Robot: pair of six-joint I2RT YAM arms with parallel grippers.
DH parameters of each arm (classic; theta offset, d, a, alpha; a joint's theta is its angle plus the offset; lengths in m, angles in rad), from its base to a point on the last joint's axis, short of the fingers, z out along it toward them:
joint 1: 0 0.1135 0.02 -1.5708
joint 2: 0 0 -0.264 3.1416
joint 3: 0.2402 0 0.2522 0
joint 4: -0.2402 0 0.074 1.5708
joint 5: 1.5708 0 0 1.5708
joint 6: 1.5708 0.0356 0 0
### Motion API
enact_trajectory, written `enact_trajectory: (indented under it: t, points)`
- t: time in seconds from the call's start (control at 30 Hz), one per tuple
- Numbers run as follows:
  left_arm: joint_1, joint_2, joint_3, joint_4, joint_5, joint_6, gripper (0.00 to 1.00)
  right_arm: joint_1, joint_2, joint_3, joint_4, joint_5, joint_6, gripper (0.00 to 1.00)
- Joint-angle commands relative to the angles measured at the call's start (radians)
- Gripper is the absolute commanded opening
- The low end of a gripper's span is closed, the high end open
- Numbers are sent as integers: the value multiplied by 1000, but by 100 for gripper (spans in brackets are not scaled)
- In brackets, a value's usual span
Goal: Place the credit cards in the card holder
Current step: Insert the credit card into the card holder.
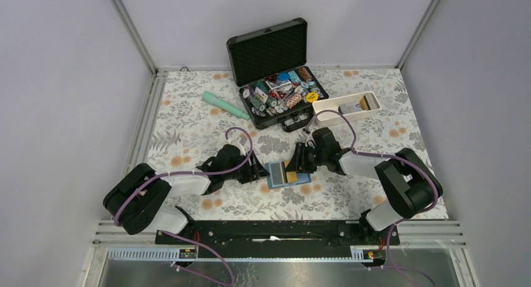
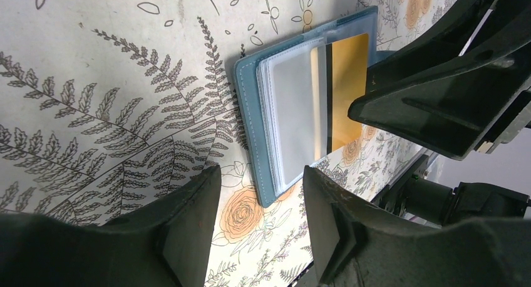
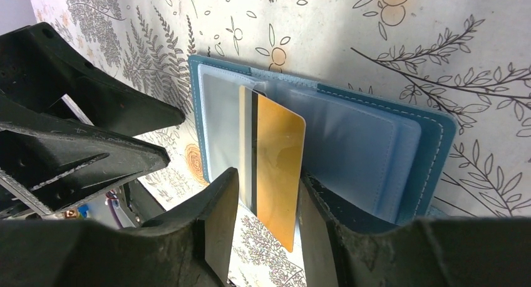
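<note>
1. Top external: shows the card holder point(image 1: 288, 174) spread open near the middle of the desk, a little toward the near side, flanked by the left gripper point(image 1: 257, 171) and right gripper point(image 1: 299, 156), likely one to steady it and one to feed it.
2. Left wrist: shows fingers parted, straddling the holder's corner and clasping nothing, probably to brace it.
3. Right wrist: shows jaws released astride the orange-gold card point(image 3: 278, 155), half-seated in a clear slot. No legible writing anywhere.
</note>
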Motion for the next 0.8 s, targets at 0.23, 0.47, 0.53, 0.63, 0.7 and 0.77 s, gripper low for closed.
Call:
enact_trajectory:
  t: [0.23,0.47,0.53,0.63,0.7,0.77]
  points:
    - [-5,39,47,20,-15,26,54,75,7,73,-151,167,-58,43]
    - [-11,99,55,61,-5,16,52,136,34,117,-189,226,-52,46]
    - [-13,106,55,69,-6,14,51,153,41,127,-194,240,-47,47]
    - [-15,118,56,75,-4,12,51,172,48,139,-203,262,-38,48]
    - [-20,125,53,86,-2,6,51,183,47,142,-204,274,-31,48]
    - [-24,127,48,89,-4,3,51,194,45,148,-212,293,-29,49]
